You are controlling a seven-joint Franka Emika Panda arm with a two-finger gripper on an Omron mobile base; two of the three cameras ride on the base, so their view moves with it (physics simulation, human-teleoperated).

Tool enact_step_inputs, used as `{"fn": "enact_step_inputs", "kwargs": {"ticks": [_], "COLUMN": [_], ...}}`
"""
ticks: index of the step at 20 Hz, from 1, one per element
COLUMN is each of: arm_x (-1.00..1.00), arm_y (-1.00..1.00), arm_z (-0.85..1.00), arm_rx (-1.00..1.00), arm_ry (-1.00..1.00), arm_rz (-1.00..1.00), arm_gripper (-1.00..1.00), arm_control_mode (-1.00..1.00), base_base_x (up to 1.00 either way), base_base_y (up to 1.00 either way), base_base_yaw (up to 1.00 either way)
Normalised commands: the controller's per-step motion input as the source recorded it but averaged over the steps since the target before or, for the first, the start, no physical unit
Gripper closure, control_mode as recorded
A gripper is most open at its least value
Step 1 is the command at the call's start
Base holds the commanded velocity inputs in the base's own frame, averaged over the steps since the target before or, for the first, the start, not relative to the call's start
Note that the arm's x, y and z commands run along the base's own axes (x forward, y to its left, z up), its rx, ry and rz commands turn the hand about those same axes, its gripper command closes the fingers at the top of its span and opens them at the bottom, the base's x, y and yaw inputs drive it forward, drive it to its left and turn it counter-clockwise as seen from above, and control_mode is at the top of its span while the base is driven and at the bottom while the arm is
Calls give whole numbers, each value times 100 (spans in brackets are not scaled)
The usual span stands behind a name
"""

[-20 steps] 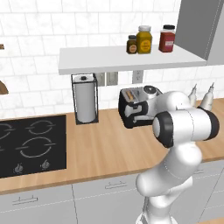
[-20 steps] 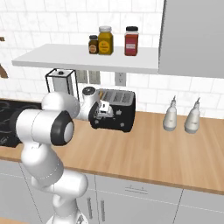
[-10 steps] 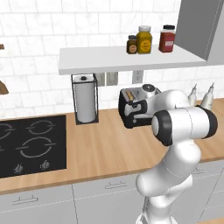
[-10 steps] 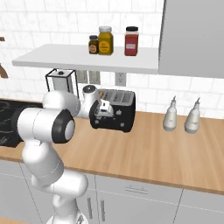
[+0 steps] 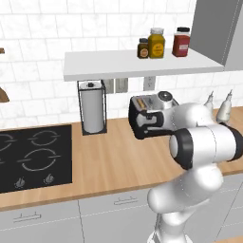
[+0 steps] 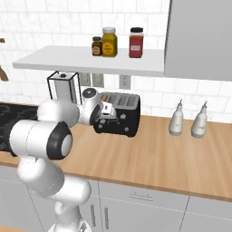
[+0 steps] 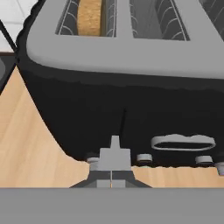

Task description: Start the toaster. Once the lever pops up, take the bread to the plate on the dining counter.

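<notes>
Barely anything has shifted over the last second: the arm holds its reach, elbow bulging low toward the camera, forearm stretched across the wooden counter [image 5: 109, 161] to the toaster [image 6: 118, 117], and the hand has only nudged a touch along the appliance's front.

From the left base view, the wrist sits folded right against the toaster's near face, the hand's dark body pressed up close to the black casing. From the right base view, that same hand hugs the toaster's left end.

Down the hand view, the gripper [image 7: 112, 175] points at the lower front panel, jaws squeezed fully together with nothing between them, the closed tips right by the small silver knobs at the toaster's base. A thin vertical slot runs up the panel directly above them.

And the bread [image 7: 89, 16]? Sitting down in the left-hand slot of the silver top, its tan edge showing between the wire guides.

The paper-towel roll [image 5: 91, 110] stands well apart to the left, beside the hob [image 5: 33, 156].
</notes>
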Motion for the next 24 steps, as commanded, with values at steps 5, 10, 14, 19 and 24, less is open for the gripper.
{"fn": "enact_step_inputs", "kwargs": {"ticks": [5, 10, 14, 19, 24], "arm_x": [-45, -61, -56, -48, -24], "arm_y": [0, 4, 26, 40, 28], "arm_z": [36, 40, 51, 34, 30], "arm_rx": [0, 0, 0, -2, -15], "arm_ry": [-5, -1, -1, 0, 3], "arm_rz": [0, 0, 0, 0, 0], "arm_gripper": [100, 100, 100, 100, 100], "arm_control_mode": [-100, -100, -100, -100, -100], "base_base_x": [0, 0, 0, 0, 0], "base_base_y": [0, 0, 0, 0, 0], "base_base_yaw": [0, 0, 0, 0, 0]}}
